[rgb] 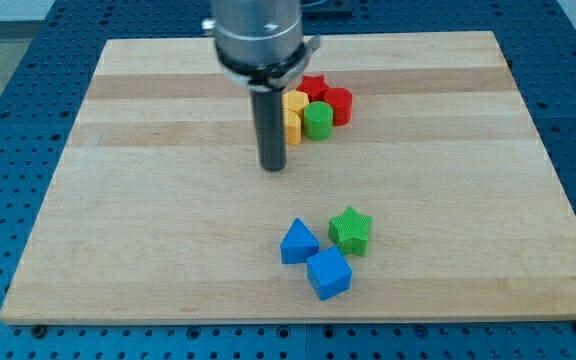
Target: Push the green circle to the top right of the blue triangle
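The green circle stands near the view's top centre, packed in a cluster with a yellow block on its left and red blocks behind and to its right. The blue triangle lies lower down, near the view's bottom centre. My tip rests on the board, below and to the left of the green circle, a short way apart from it, and well above the blue triangle.
A red star and a red block sit behind the green circle. A green star lies right of the blue triangle, and a blue cube lies below and right of it. The wooden board has blue perforated table around it.
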Tool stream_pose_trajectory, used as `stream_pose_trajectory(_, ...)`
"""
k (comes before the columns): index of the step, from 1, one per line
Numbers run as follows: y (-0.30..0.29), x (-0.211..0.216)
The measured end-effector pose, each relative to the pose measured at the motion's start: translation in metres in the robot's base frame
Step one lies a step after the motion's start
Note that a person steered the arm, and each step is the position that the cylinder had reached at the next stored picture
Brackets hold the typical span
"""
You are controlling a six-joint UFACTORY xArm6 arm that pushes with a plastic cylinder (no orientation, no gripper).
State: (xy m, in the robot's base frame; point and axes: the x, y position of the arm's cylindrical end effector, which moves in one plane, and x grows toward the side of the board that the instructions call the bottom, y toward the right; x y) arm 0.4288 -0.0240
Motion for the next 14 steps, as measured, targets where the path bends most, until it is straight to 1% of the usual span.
stream_pose_trajectory(1, 0.008, -0.037)
stream_pose_trajectory(2, 0.009, -0.065)
stream_pose_trajectory(3, 0.059, -0.083)
stream_pose_trajectory(4, 0.095, -0.081)
stream_pose_trajectory(5, 0.092, -0.06)
stream_pose_trajectory(6, 0.055, -0.078)
stream_pose_trajectory(7, 0.035, -0.069)
stream_pose_trajectory(8, 0.029, -0.041)
stream_pose_trajectory(10, 0.028, 0.033)
stream_pose_trajectory(12, -0.036, 0.004)
stream_pose_trajectory(13, -0.058, 0.034)
stream_pose_trajectory(14, -0.024, 0.05)
